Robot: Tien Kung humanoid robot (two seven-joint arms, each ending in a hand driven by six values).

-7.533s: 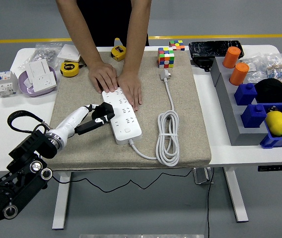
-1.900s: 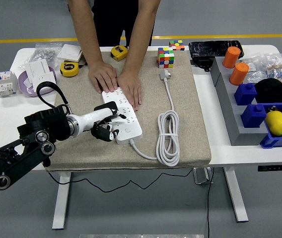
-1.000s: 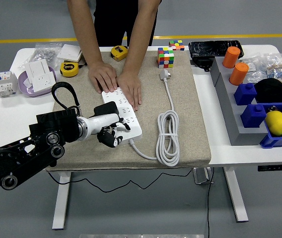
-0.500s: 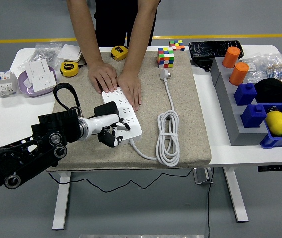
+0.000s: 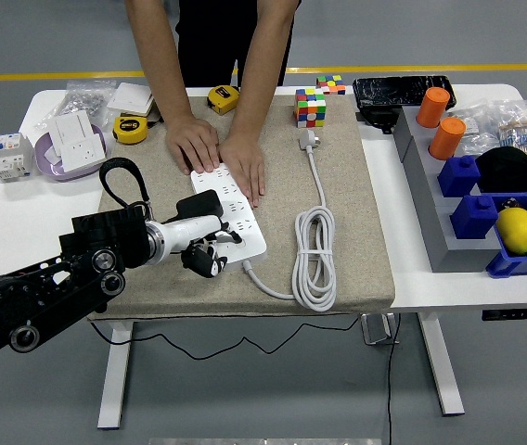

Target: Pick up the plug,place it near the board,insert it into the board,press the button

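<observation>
Table (image 5: 4, 222) | person's 2 hands (image 5: 219, 153) pin the far end of the power strip (image 5: 231, 218) | we see our left hand (image 5: 210, 252) curled, empty, at its near end; strip runs away from us | black plug (image 5: 199, 203) seated | button just right of fingertips.

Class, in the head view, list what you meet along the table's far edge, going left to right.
White circuit breaker → yellow tape measure → second yellow tape measure → colour cube → two orange cylinders.
</observation>
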